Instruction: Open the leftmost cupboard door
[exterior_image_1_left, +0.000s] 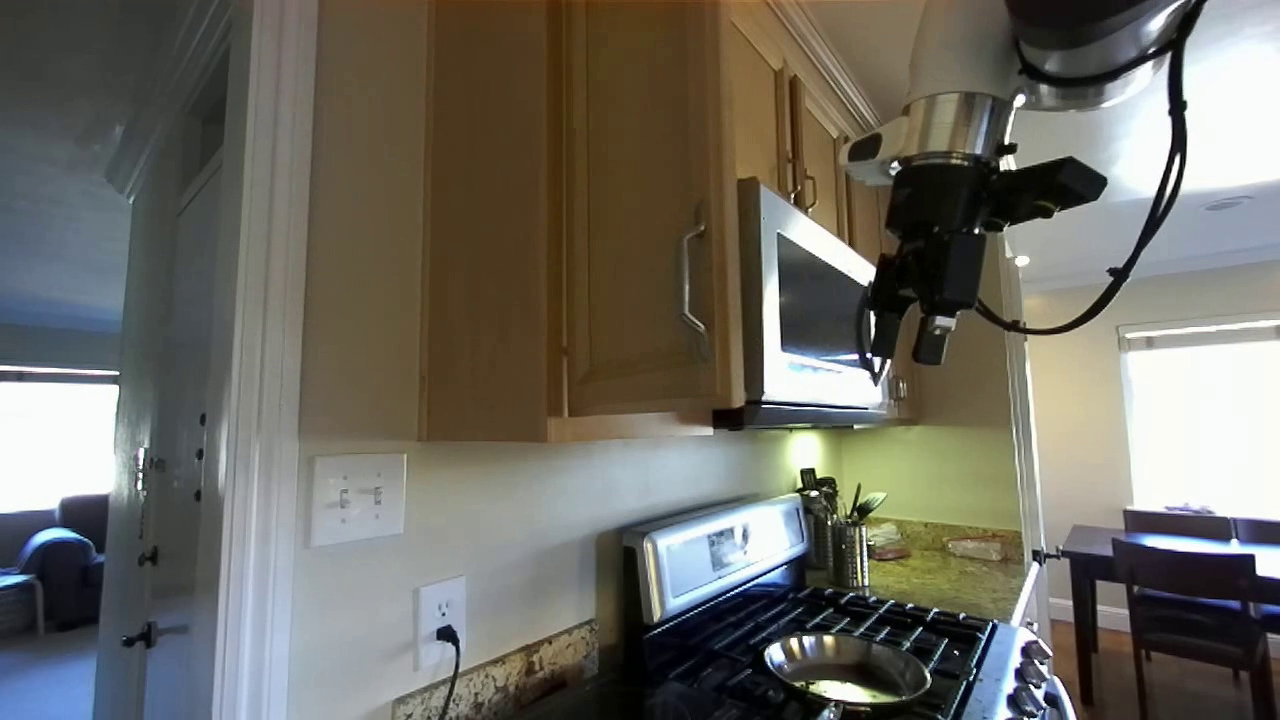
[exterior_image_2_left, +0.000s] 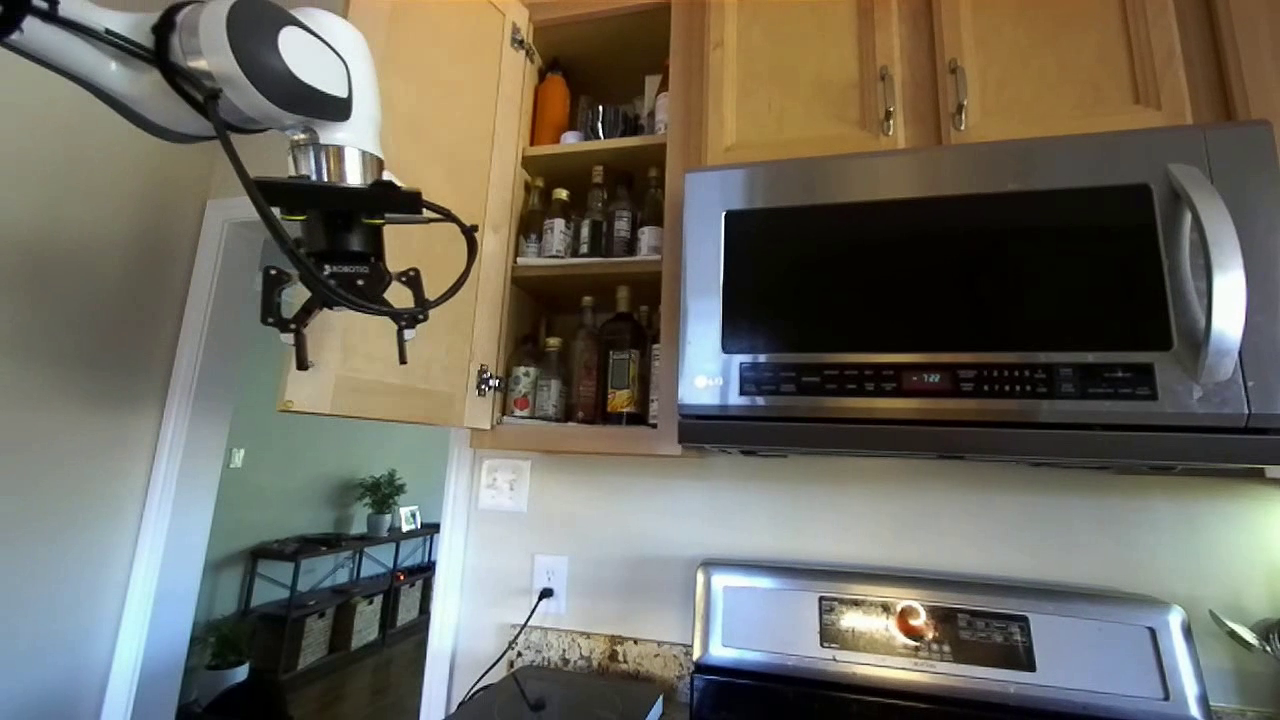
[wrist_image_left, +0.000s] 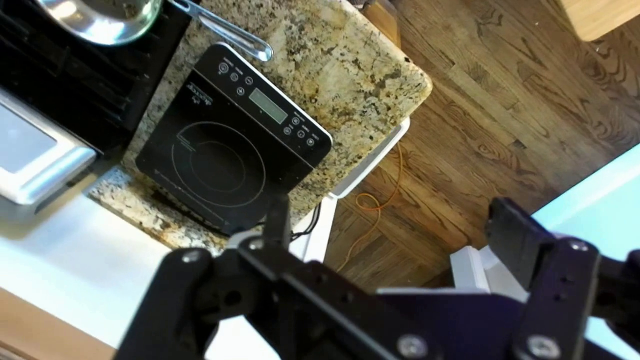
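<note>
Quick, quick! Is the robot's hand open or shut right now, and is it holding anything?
The hand: open, holding nothing.

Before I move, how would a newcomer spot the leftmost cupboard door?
Find the microwave above the stove. Left of it in both exterior views is a light-wood door with a silver handle. It stands open; neighbouring doors over the microwave look shut.
</note>
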